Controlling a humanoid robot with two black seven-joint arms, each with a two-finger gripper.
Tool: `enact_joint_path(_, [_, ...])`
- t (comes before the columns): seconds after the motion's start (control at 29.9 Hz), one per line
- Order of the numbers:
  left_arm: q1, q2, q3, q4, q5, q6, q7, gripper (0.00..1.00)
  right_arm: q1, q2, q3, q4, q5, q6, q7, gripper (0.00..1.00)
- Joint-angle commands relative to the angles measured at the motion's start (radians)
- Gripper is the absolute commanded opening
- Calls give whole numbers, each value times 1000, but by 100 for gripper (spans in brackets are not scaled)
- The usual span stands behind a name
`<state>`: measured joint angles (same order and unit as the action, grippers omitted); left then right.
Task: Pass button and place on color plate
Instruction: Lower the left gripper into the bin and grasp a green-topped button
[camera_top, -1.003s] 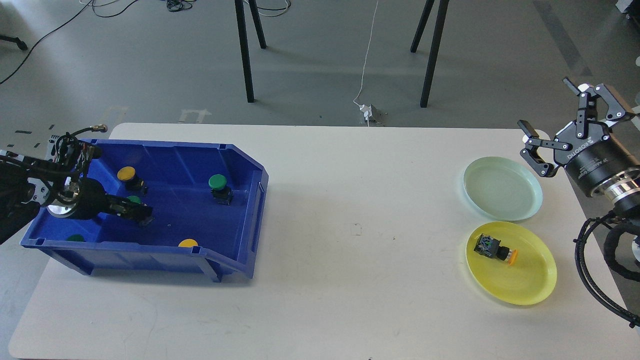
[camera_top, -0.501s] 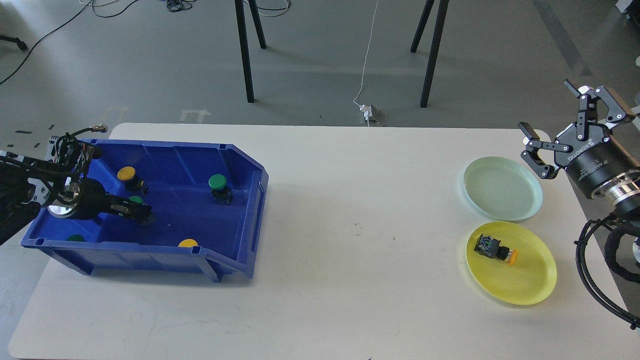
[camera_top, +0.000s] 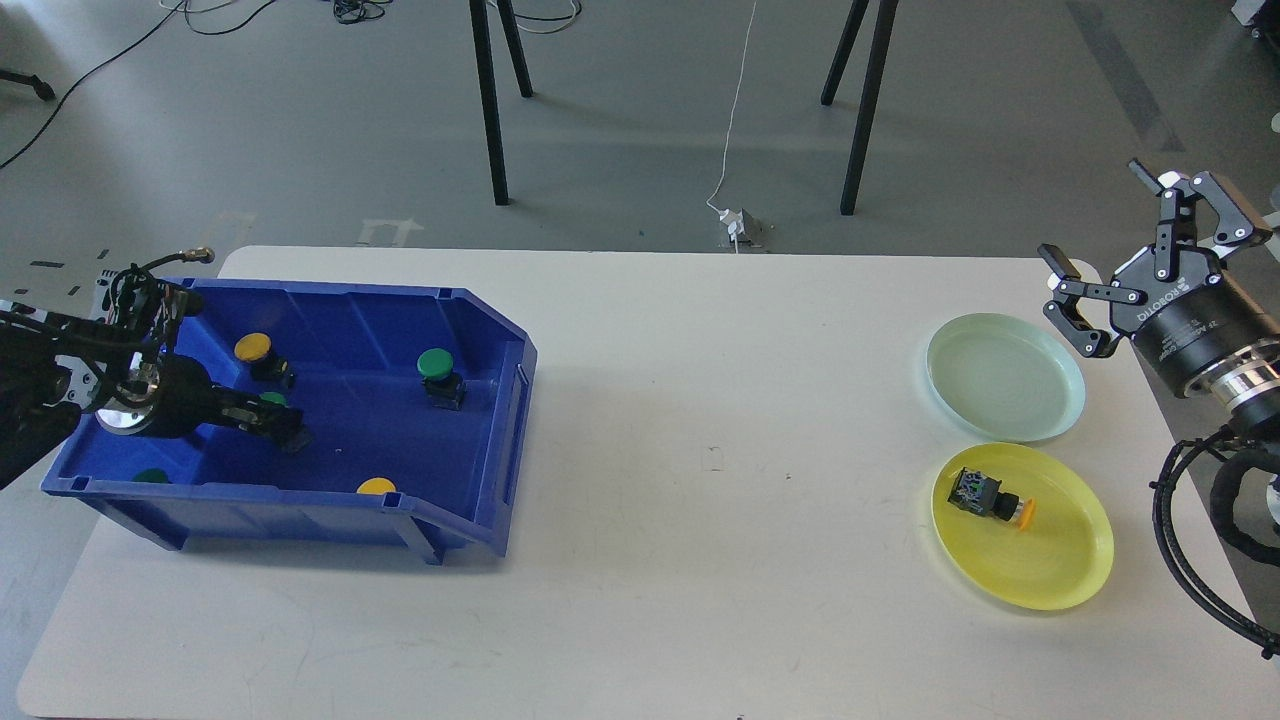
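Observation:
A blue bin (camera_top: 480, 330) at the left holds several buttons: a yellow one (camera_top: 252, 347), a green one (camera_top: 436, 364), a green one (camera_top: 152, 476) and a yellow one (camera_top: 376, 487) by the front wall. My left gripper (camera_top: 282, 430) is down inside the bin, right at another green button (camera_top: 268, 399) that it mostly hides. Its fingers are dark and I cannot tell them apart. A yellow button (camera_top: 990, 497) lies on its side on the yellow plate (camera_top: 1060, 570). The pale green plate (camera_top: 1005, 375) is empty. My right gripper (camera_top: 1097, 215) is open and empty, above the table's right edge beside the green plate.
The bin's sloped open side faces the white table's (camera_top: 700, 480) middle. Black stand legs (camera_top: 490, 100) and a white cable (camera_top: 735, 120) are on the floor beyond the table's far edge.
My left gripper has stayed in place inside the bin near the green button. My right gripper has stayed in place. The buttons and plates have not moved.

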<state>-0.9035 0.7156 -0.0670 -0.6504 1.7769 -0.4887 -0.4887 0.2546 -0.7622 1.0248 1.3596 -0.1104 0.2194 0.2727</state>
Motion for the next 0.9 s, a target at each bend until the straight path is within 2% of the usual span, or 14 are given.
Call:
enact_joint_path(0.0, [0, 1, 0, 0, -2, 0, 0, 53, 0, 0, 0, -4, 0, 1, 0, 96])
enact_joint_path(0.13, [0, -1, 6, 0, -8, 0, 0, 46, 0, 0, 0, -8, 0, 15, 2, 96])
enact_joint_path(0.37, [2, -1, 12, 0, -8, 0, 0, 24, 0, 0, 0, -14, 0, 20, 2, 96])
enact_joint_path(0.6, [-11, 1, 6, -17, -8, 0, 0, 11, 0, 0, 1, -14, 0, 20, 3, 96])
enact_joint_path(0.74, [-18, 51, -4, -141, -31, 0, 0, 11, 0, 0, 1, -17, 0, 20, 3, 96])
enact_joint_path(0.87, [-57, 195, -10, -316, -103, 0, 0, 11, 0, 6, 1, -28, 0, 20, 3, 96])
